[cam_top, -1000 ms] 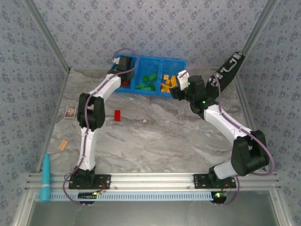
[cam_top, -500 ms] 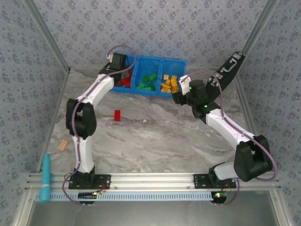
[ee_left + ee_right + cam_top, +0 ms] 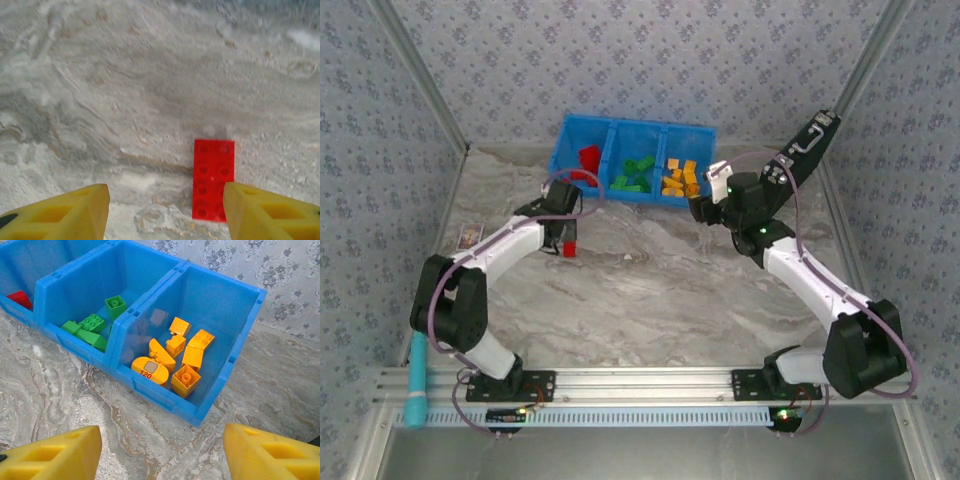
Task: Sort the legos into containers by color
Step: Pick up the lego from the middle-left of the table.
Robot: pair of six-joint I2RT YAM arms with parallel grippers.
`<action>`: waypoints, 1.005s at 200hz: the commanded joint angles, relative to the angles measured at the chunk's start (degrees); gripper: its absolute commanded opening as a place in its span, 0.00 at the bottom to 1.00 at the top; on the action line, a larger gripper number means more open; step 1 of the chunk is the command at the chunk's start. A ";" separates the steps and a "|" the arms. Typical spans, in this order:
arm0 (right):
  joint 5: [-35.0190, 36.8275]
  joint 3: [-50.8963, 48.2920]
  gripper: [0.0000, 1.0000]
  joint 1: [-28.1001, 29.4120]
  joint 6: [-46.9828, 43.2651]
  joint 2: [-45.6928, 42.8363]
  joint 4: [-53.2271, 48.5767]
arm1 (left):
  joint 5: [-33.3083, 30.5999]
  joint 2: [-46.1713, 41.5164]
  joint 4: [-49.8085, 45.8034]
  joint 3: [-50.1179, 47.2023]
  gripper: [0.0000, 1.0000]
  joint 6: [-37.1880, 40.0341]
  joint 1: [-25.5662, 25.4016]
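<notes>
A flat red lego (image 3: pixel 213 179) (image 3: pixel 570 246) lies alone on the marble table. My left gripper (image 3: pixel 165 212) (image 3: pixel 566 232) hangs open just above it, the brick close to the right yellow fingertip (image 3: pixel 260 210), with nothing held. The blue bin (image 3: pixel 636 135) (image 3: pixel 200 400) stands at the back. Its left compartment holds red legos (image 3: pixel 587 160), the middle green legos (image 3: pixel 634 172) (image 3: pixel 92 325), the right orange-yellow legos (image 3: pixel 679 178) (image 3: pixel 175 357). My right gripper (image 3: pixel 160 452) (image 3: pixel 705 205) is open and empty over the table, in front of the bin's right end.
A black latched case (image 3: pixel 805 150) leans at the back right. A small printed card (image 3: pixel 470 237) and a tan wooden block (image 3: pixel 454 309) lie at the left side. A teal tool (image 3: pixel 417 380) rests at the near left rail.
My left arm has pulled back from the bin's left compartment and come down over the lone red lego, its jaws opening wider. The right gripper has shifted slightly back from the bin.
</notes>
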 commanded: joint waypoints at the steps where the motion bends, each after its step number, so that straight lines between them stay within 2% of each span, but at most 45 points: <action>1: 1.21 -0.69 0.68 -0.10 2.00 -1.86 -2.57 | -0.37 1.93 1.97 -0.49 0.63 -1.59 -0.71; 55: 2.69 -1.11 0.70 -0.04 1.94 -3.95 -4.70 | 0.33 7.67 1.42 -0.86 0.66 -5.13 -1.52; 118: 3.34 -0.41 0.71 -0.25 1.56 -4.13 -5.48 | 4.93 11.04 5.28 -3.50 0.65 -7.86 -1.79; 175: 3.54 -0.11 0.72 -0.22 1.77 -3.09 -4.96 | 7.60 13.33 8.58 -5.03 0.55 -8.68 -1.52; 201: 3.86 -0.26 0.72 -0.27 1.87 -2.95 -4.80 | 9.36 14.65 9.35 -4.65 0.44 -7.87 -1.28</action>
